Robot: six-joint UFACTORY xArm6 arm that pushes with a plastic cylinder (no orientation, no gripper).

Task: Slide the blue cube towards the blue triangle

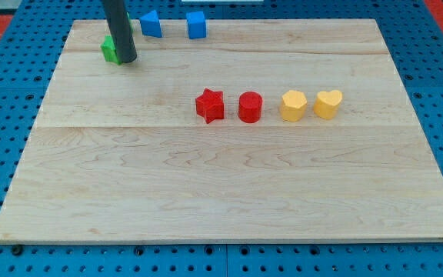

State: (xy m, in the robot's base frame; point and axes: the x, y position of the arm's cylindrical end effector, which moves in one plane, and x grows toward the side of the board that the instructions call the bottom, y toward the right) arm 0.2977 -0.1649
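My rod stands upright near the surface's (229, 192) top-left corner; my tip (126, 60) touches a green block (111, 51), left of the blue triangle (151, 24) and blue cube (197, 25). It carries no gripper.

bright, even overhead light; blocks cast faint short shadows; whole view sharp, no glare.

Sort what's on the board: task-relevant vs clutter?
Job:
- blue cube, view's top
- blue triangle, just left of the cube
- my tip, left of both, against the green block

Lying about:
- green block, shape hidden
- red star
- red cylinder
- yellow hexagon
- yellow heart
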